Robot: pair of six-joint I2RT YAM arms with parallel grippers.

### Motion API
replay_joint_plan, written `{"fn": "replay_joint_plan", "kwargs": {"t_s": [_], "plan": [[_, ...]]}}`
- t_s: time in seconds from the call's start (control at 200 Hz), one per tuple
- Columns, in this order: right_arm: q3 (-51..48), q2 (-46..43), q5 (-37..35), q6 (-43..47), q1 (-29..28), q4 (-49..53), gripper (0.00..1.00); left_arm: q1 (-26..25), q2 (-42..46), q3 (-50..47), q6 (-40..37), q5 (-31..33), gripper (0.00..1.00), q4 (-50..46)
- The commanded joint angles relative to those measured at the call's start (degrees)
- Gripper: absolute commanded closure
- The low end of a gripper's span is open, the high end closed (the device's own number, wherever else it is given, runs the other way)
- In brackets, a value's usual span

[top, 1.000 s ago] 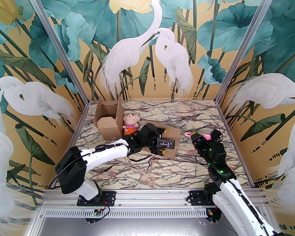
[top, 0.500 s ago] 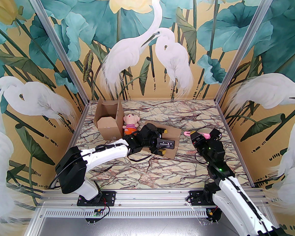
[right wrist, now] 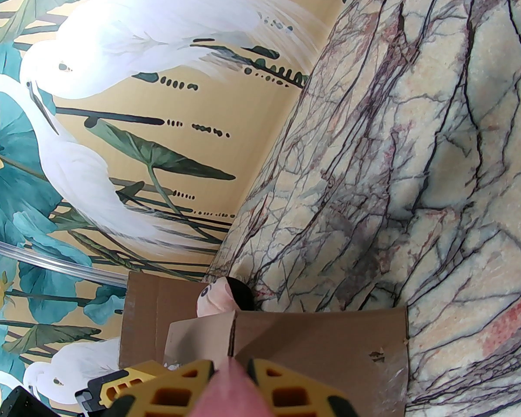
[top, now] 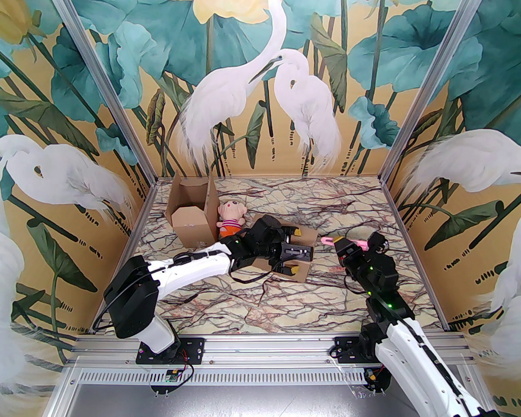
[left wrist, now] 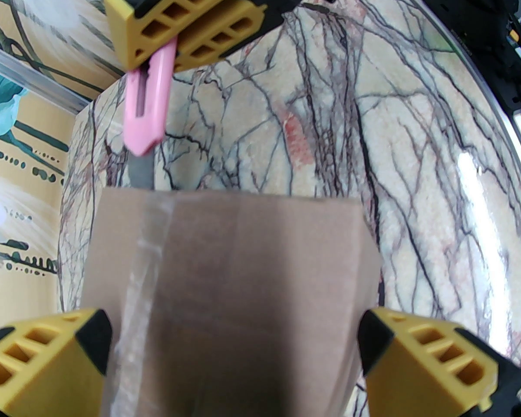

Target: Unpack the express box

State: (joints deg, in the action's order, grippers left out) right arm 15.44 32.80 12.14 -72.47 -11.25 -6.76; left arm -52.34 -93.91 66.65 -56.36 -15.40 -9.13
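1. A robot lab's test cell: aluminium posts [top: 108, 102] frame a small booth
2. Printed egret-and-lotus panels [top: 260, 81] form its walls, above a marble-patterned tabletop [top: 252, 306]
3. Two robot arms [top: 191, 267] are bolted to a slotted metal rail [top: 265, 350]

The marble-patterned table [top: 252, 302] carries an open cardboard box [top: 191, 220] near its far left corner, a plush doll [top: 231, 220] just beside it, and a taped box [top: 307, 236] mid-table.

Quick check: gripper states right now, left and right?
Left gripper: open, jaws either side of the taped box.
Right gripper: shut on the pink utility knife.
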Motion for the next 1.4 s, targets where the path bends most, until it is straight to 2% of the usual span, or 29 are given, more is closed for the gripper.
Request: {"fn": "replay_joint_plan", "kwargs": {"t_s": [0.0, 0.19, 0.32, 0.415, 0.605, 0.865, 1.11, 1.255, 1.395], "plan": [[-0.92, 0.79, 6.4, -0.76, -0.4, -1.23, 1.0, -0.22, -1.64, 2.58, 0.89, -1.74, 0.01, 1.32], [-0.87, 3.6, 10.54, -0.61, -0.36, -2.41, 1.0, 0.42, -3.3, 3.56, 1.36, -2.29, 0.01, 2.84], [0.15, 4.46, 13.78, 2.04, -0.12, -0.99, 1.0, 2.49, -2.53, 4.05, 3.17, -6.03, 0.01, 3.07], [-0.21, 5.14, 16.44, 2.69, 0.49, -1.62, 1.0, 4.3, -1.57, 4.27, 3.8, -9.18, 0.01, 1.11], [-0.55, 6.05, 21.03, 4.32, 1.98, -2.12, 1.0, 5.55, -0.9, 4.02, 1.89, -10.0, 0.01, -2.69], [-1.53, 9.89, 23.7, 1.64, 2.19, -6.82, 1.0, 5.67, -2.52, 3.44, 3.56, -5.75, 0.01, 4.39], [-2.22, 5.7, 22.61, -4.96, 2.06, -3.6, 1.0, 5.49, -4.24, 4.54, 5.98, -1.43, 0.0, 8.93], [-1.89, 3.77, 23.23, -5.04, 1.93, 2.01, 1.0, 5.4, -4.57, 4.63, 6.45, 0.45, 0.0, 9.82], [-2.18, 3.83, 23.52, -6.83, 1.87, 0.8, 1.0, 5.32, -5.28, 5.26, 6.48, 2.36, 0.0, 8.77]]}}
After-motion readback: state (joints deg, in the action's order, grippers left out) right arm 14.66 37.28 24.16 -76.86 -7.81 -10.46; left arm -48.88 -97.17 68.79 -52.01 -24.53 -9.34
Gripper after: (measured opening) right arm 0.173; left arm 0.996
